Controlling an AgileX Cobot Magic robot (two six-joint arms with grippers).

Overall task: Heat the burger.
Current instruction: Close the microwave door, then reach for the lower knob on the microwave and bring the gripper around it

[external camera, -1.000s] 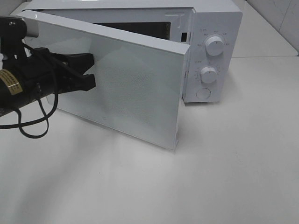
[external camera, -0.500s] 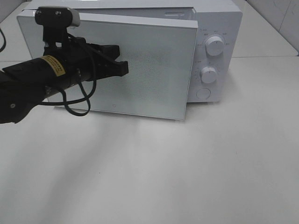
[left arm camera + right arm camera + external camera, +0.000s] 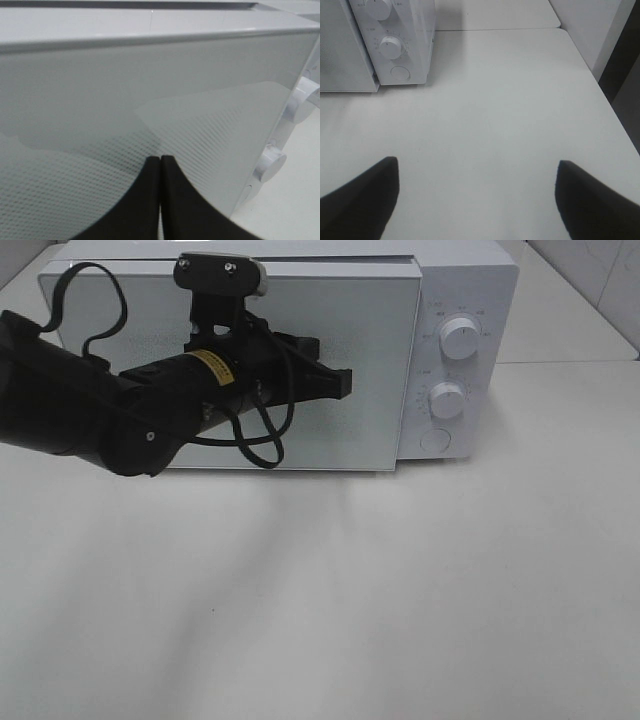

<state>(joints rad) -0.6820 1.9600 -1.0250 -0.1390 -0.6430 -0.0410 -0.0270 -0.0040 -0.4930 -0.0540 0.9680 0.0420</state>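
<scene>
A white table (image 3: 400, 620) fills most of the high view. At its far side stands a white microwave (image 3: 470, 280), seen from the front. Its wide door (image 3: 370, 350) lies almost against the oven body but is still slightly ajar. The door has a pale dotted window panel that lets nothing inside be seen. The burger shows in no view, so where it lies cannot be told. The black left arm (image 3: 70, 410) reaches in from the left of the high view, slanting up across the front of the door. A loop of black cable (image 3: 262, 450) hangs under it. A small grey and black camera (image 3: 222, 272) is mounted above the wrist. The left gripper (image 3: 348, 383) points at the door's right half. The left wrist view shows its two black fingers (image 3: 145, 200) pressed together with only a hairline seam between them, holding nothing. Their tips are at the dotted window and seem to touch it. The control panel to the right of the door carries an upper knob (image 3: 460, 337), a lower knob (image 3: 447, 400) beneath it, and a round button (image 3: 435, 440) at the bottom. The right gripper (image 3: 477, 167) appears only in its own wrist view. Its dark fingertips (image 3: 365, 195) are spread wide over bare tabletop with nothing between them, and it is well apart from the microwave's control panel.
</scene>
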